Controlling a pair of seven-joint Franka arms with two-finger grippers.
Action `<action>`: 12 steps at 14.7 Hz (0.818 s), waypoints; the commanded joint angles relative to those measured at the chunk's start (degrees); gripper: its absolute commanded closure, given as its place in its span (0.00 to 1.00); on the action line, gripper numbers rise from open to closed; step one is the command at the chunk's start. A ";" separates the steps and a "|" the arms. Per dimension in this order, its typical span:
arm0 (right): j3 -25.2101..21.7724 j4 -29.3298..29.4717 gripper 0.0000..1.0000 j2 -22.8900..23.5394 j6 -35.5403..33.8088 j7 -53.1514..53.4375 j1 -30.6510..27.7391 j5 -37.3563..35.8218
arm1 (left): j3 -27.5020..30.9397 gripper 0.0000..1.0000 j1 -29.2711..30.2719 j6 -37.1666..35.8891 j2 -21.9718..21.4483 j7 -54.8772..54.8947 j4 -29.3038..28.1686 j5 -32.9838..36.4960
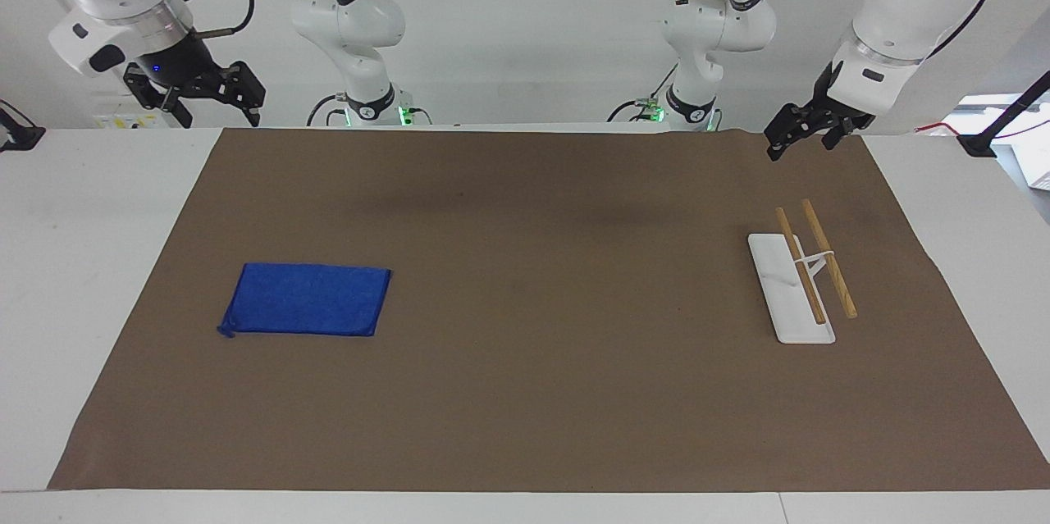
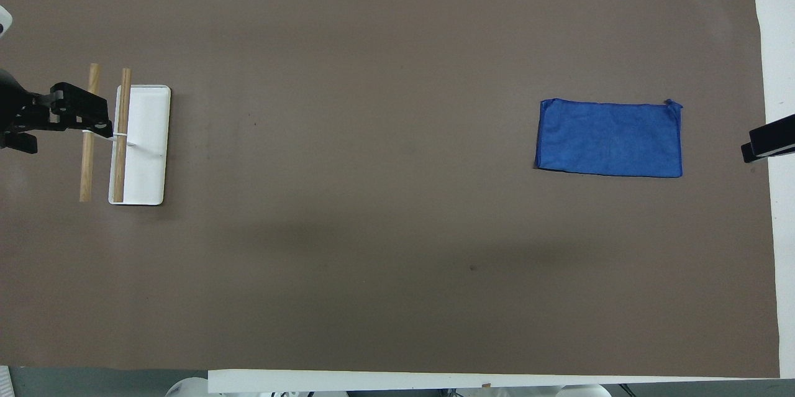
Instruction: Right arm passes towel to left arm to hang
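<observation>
The small royal-blue rectangular cloth towel (image 1: pixel 306 299) lies flat on the brown paper-covered surface (image 1: pixel 525 393), toward the right arm's end; it looks light, soft and limp, so pinching an edge or corner seems best; the right gripper (image 1: pixel 197 93) hangs above the towel, fingers apart; the left gripper (image 1: pixel 808 129) waits over the mat near the wooden-railed white rack (image 1: pixel 800 278), fingers apart.

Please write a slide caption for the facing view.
Towel flat on mat; rack empty; both grippers raised.

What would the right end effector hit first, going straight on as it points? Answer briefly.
Probably the towel; depth is unclear.
</observation>
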 commanded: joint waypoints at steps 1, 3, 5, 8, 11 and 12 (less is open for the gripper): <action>0.11 -2.18 0.00 -1.54 1.34 -1.19 -0.90 1.14 | -0.39 0.00 0.37 0.57 -0.60 0.86 -0.88 1.12; 0.11 -2.10 0.00 -1.54 1.25 -0.75 -1.08 1.15 | -0.39 0.00 0.37 0.57 -0.60 0.86 -0.79 1.12; 0.11 -2.27 0.00 -1.71 1.16 -0.14 -0.82 1.14 | -0.39 0.00 0.37 0.65 -0.60 0.86 -0.88 1.12; -0.07 -2.18 0.00 -1.71 0.72 -0.48 -2.65 1.49 | -0.39 0.00 0.37 0.65 -0.60 0.86 -0.88 1.12; 0.63 -3.14 0.00 -2.15 2.99 -1.27 -1.87 1.40 | -0.39 0.00 0.37 0.57 -0.60 0.86 -0.88 1.12; 0.63 -6.63 0.00 -2.59 9.18 -1.01 -0.48 1.50 | -0.39 0.00 0.37 0.57 -0.60 0.86 -0.88 1.12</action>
